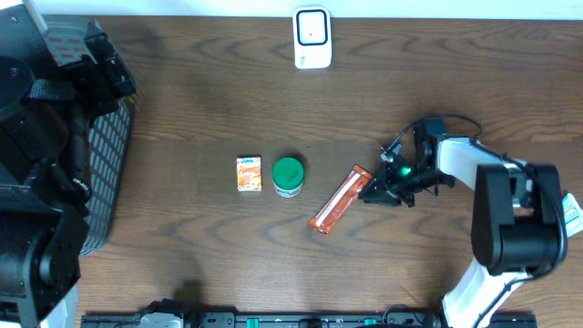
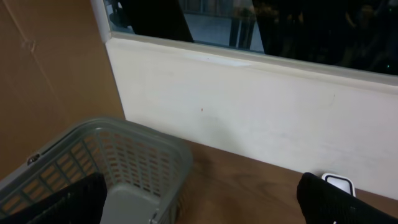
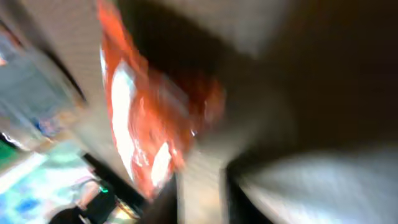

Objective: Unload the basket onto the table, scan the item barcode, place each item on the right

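A long orange-red snack packet lies slanted on the wooden table, right of centre. My right gripper is low at the packet's upper right end, with its fingers against that end. The right wrist view is heavily blurred: the packet fills the left of it, and the jaw gap cannot be made out. The white barcode scanner stands at the table's far edge. At far left my left gripper hangs open and empty above a basket.
A small orange box and a green-lidded jar sit side by side left of the packet. A grey mesh basket stands at the left edge under the left arm. In the left wrist view the scanner's top shows.
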